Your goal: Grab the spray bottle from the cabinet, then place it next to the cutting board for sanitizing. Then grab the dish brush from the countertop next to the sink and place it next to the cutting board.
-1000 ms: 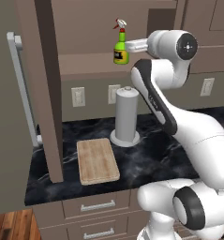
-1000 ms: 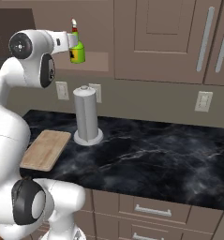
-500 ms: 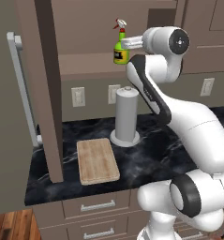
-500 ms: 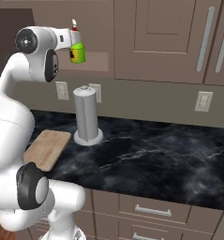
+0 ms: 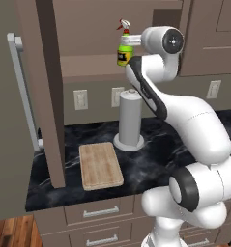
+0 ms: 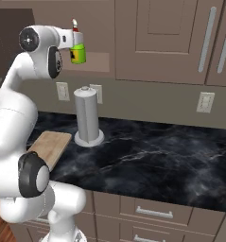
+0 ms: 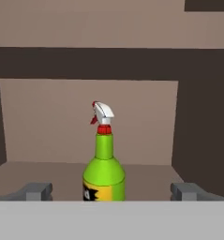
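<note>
The green spray bottle [image 5: 124, 52] [image 6: 77, 53] [image 7: 103, 176] stands upright on the shelf of the open cabinet [image 5: 90, 72], red-and-white nozzle on top. My gripper [image 5: 130, 44] [image 6: 73, 43] [image 7: 111, 192] is open at the shelf front. Its fingertips [image 7: 38, 191] stand wide apart, still short of the bottle's body. Below, the light wood cutting board [image 5: 101, 165] [image 6: 50, 145] lies flat on the black countertop [image 5: 158, 161] [image 6: 157, 156]. The dish brush and the sink are out of view.
A tall grey paper-towel roll [image 5: 130, 118] [image 6: 88, 116] stands on the counter just right of the board, under the arm. The cabinet's door [image 5: 42, 91] hangs open to the left with its pale bar handle [image 5: 21, 91]. Closed wall cabinets [image 6: 180, 38] run to the right.
The hand has pushed leftward into the cabinet, bringing the open fingers nearer to the spray bottle. The bottle has not moved.
</note>
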